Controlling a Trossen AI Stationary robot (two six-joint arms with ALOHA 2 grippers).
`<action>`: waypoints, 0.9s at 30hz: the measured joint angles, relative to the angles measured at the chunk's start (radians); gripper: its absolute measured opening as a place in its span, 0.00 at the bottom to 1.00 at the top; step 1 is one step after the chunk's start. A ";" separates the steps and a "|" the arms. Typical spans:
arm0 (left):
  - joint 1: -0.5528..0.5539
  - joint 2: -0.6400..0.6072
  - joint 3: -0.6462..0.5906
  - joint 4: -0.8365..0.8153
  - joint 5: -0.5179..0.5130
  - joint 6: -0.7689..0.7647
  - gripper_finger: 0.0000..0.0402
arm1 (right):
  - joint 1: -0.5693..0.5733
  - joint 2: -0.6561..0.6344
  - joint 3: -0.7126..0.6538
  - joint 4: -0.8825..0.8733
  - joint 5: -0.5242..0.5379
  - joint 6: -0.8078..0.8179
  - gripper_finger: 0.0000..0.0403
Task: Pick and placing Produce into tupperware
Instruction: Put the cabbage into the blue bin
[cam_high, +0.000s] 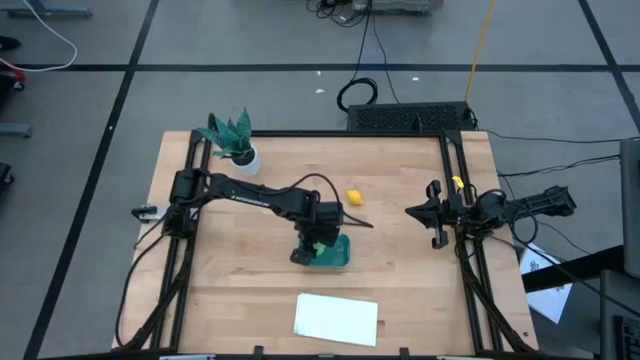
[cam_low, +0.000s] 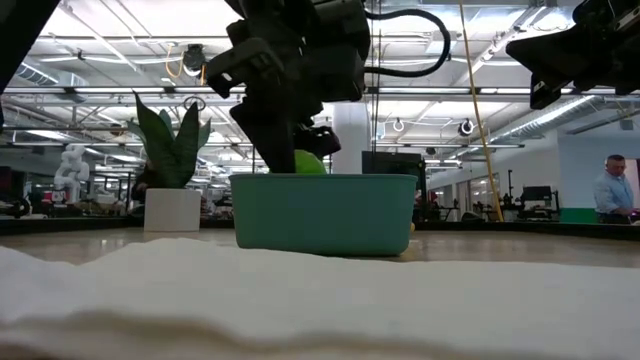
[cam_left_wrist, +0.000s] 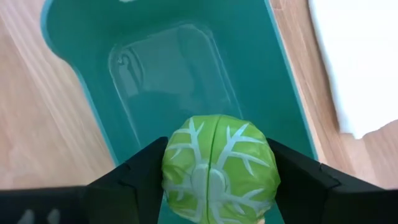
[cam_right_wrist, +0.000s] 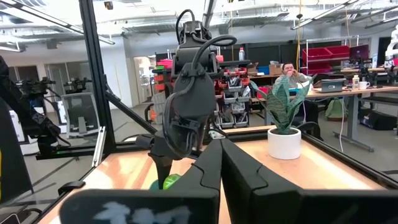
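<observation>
White sheet (cam_low: 300, 300) nearest, left tool (cam_left_wrist: 214, 180) gripping green produce (cam_left_wrist: 217, 165) over tupperware (cam_left_wrist: 180, 68)

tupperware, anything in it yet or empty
Empty so far: the left wrist view shows the tupperware's bare floor. The green produce hangs above it, clamped in the left gripper.

One camera looks straight down on the desk (cam_high: 400, 260); another sits level at desk height. Wrist cameras look past their jaws. All share the tupperware (cam_low: 323, 213).
</observation>
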 joint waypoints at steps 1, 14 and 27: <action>0.000 0.000 0.000 0.000 0.000 0.012 0.59 | 0.000 0.000 0.000 0.000 0.000 0.000 0.00; 0.004 0.000 0.000 -0.001 0.000 0.191 0.59 | 0.000 0.000 0.000 0.000 0.000 0.010 0.00; 0.028 0.028 -0.001 -0.018 -0.010 0.304 0.59 | 0.000 0.000 0.000 0.000 0.000 0.011 0.00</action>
